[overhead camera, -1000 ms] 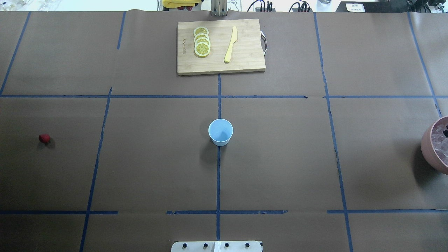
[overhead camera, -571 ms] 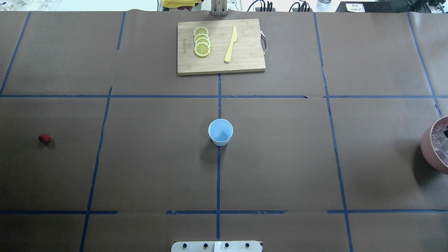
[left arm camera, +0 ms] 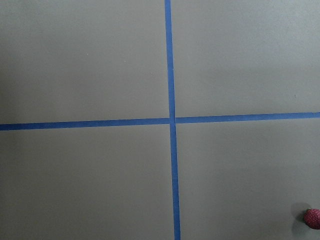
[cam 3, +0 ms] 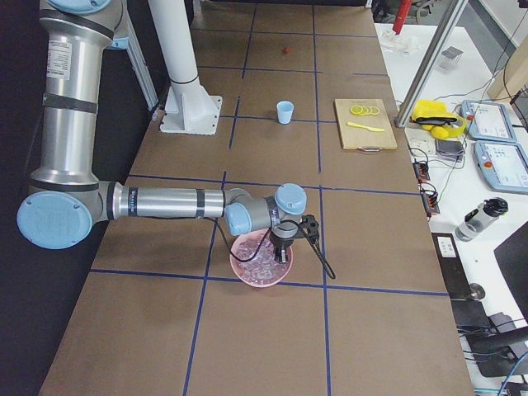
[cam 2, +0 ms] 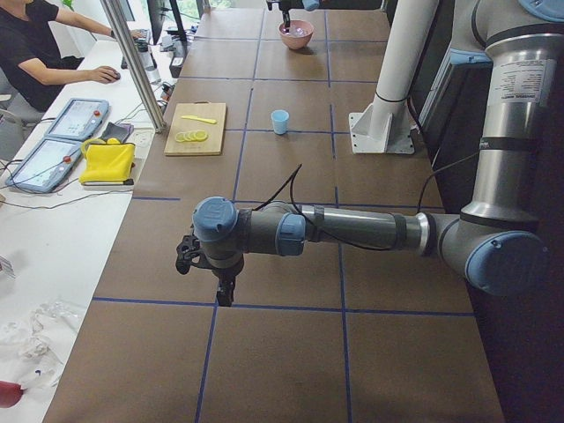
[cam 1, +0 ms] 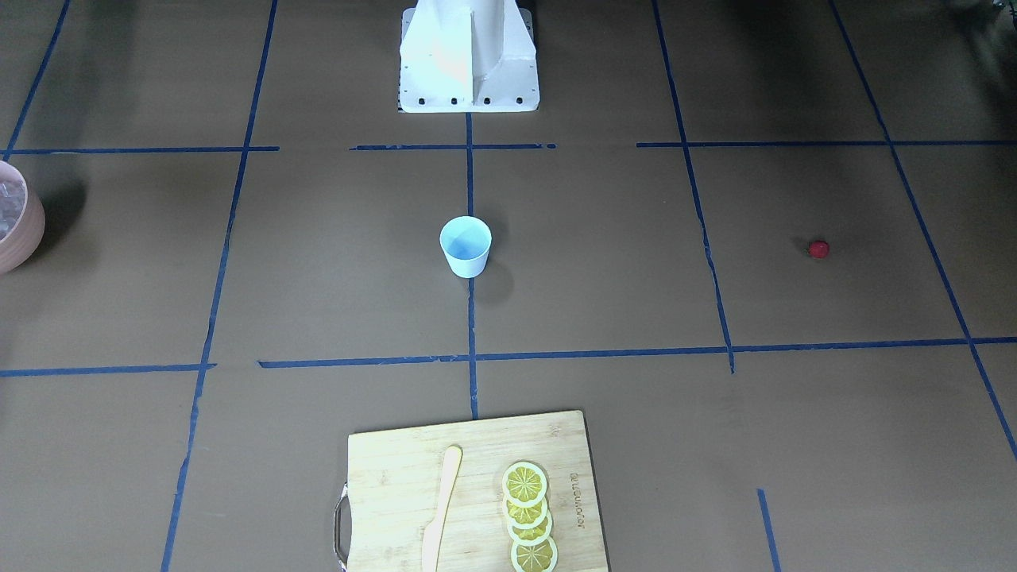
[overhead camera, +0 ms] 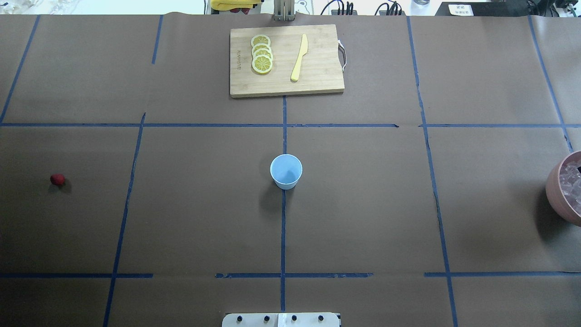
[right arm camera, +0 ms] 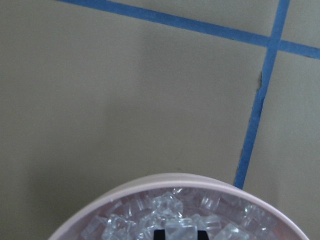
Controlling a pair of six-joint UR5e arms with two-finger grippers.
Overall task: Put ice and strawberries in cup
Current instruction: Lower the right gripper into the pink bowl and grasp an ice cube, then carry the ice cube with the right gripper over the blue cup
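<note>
The pale-blue cup stands upright at the table's middle, also in the front-facing view. The red strawberry lies far left on the table and shows at the left wrist view's bottom right corner. Ice cubes fill the pink bowl at the right edge. My right gripper hangs over the bowl, and a dark fingertip sits among the cubes; I cannot tell its state. My left gripper hangs above the table's left end; I cannot tell its state.
A wooden cutting board at the far middle holds several lemon slices and a yellow knife. The white robot base stands at the near edge. Blue tape lines grid the brown table. An operator sits beyond the far side.
In the overhead view the dark bit of the right gripper in the bowl has shrunk toward the right edge. The cup and the strawberry have not moved.
</note>
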